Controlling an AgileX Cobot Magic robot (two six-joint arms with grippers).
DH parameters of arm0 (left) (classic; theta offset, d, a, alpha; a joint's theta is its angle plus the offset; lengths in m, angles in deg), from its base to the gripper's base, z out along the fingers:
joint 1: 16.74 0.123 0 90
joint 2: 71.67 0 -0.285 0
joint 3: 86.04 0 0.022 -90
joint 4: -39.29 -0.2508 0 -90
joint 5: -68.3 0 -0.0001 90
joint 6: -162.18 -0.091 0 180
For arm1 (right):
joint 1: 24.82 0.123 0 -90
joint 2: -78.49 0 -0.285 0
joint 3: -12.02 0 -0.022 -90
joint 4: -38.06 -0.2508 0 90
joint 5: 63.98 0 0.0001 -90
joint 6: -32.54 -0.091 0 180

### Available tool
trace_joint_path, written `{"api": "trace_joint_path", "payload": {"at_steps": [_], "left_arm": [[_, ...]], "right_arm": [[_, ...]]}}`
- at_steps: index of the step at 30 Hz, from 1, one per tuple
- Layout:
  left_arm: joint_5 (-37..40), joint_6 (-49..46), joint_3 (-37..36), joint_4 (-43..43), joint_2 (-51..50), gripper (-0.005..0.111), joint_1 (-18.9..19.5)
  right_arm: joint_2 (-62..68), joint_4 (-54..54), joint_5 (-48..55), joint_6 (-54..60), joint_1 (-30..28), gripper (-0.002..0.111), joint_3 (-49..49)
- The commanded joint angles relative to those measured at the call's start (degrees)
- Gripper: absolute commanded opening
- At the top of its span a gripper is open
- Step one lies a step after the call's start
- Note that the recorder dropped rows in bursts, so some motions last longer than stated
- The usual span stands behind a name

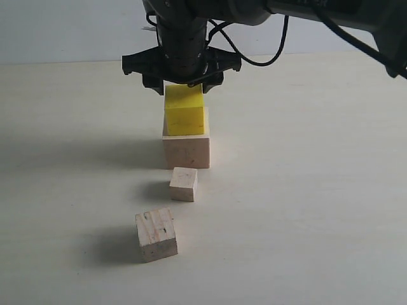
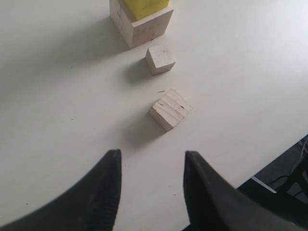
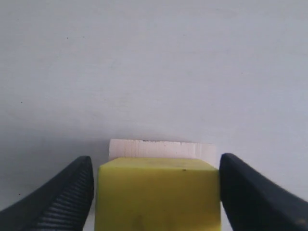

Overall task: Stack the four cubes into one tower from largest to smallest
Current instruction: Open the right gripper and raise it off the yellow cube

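1. Risk on pulling away: dragging the yellow cube (image 1: 184,117) sideways if either finger of the right claw (image 1: 183,84) catches a face, which could slide it off the large pale cube (image 1: 186,151) beneath.
2. Sits on that large cube, roughly centred in the exterior view, and looks slightly turned. Likely to make the upper tiers lean or tip if left skewed.
3. Further risk: clipping the small cube (image 1: 184,183), just in front of the base on the worktop (image 1: 305,190), or the medium cube with striped grain (image 1: 156,235), lying farther forward, during a low sweep.
4. Right claw: spread wide, with a finger close against each upper side of the yellow cube. Cannot tell whether pressing on it or a hair clear.
5. Left claw (image 2: 152,154): released and empty, hanging above bare worktop, touching nothing, apart from the medium cube ahead of it.
6. Two of four tiers up. By judgement, medium cube next, then the small one, each needing a centred set-down.
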Motion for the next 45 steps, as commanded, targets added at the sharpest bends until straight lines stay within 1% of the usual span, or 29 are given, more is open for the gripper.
{"api": "trace_joint_path", "payload": {"at_steps": [1, 10, 14, 16, 20, 21, 22, 24, 28, 34, 38, 41, 43, 45], "left_arm": [[-0.3, 0.0, -0.2, 0.2, 0.3, 0.042, -0.4], [-0.3, 0.0, -0.2, 0.2, 0.3, 0.042, -0.4], [-0.3, 0.0, -0.2, 0.2, 0.3, 0.042, -0.4], [-0.3, 0.0, -0.2, 0.2, 0.3, 0.042, -0.4], [-0.3, 0.0, -0.2, 0.2, 0.3, 0.042, -0.4], [-0.3, 0.0, -0.2, 0.2, 0.3, 0.042, -0.4], [-0.3, 0.0, -0.2, 0.1, 0.3, 0.042, -0.4], [-0.3, -0.1, -0.2, -0.1, 0.3, 0.042, -0.4], [-0.3, -0.2, -0.2, -0.1, 0.3, 0.042, -0.4], [-0.3, -0.2, -0.2, -0.4, 0.3, 0.042, -0.4], [-0.3, -0.3, -0.2, -0.4, 0.3, 0.042, -0.4], [-0.3, -0.4, -0.2, -0.4, 0.3, 0.042, -0.4], [-0.3, -0.4, -0.2, -0.4, 0.3, 0.042, -0.4], [-0.3, -0.4, -0.2, -0.4, 0.3, 0.042, -0.4]], "right_arm": [[-1.2, 1.0, -0.7, 0.8, -0.2, 0.069, -0.5], [-4.2, 4.0, -2.1, 1.0, -0.2, 0.069, -0.5], [-7.1, 3.8, -1.6, 1.3, -0.2, 0.068, -0.5], [-8.8, 2.0, -1.2, 3.2, -0.2, 0.064, -0.5], [-12.0, -3.1, 4.2, 7.6, 0.4, 0.045, -0.3], [-12.4, -3.1, 6.4, 8.4, 1.0, 0.041, -0.1], [-12.7, -3.0, 8.9, 9.1, 1.9, 0.038, -0.1], [-12.8, -3.1, 12.6, 10.9, 4.1, 0.036, -0.1], [-12.8, -2.7, 12.6, 13.4, 11.0, 0.036, -0.1], [-13.7, -0.1, 12.6, 12.3, 21.5, 0.036, -0.1], [-14.2, -0.7, 12.6, 15.0, 27.3, 0.036, 3.0], [-15.0, -0.2, 12.6, 15.0, 29.7, 0.036, 7.0], [-15.9, 1.4, 12.6, 15.0, 29.9, 0.036, 9.4], [-17.2, 5.2, 12.6, 12.7, 29.2, 0.036, 11.4]]}}
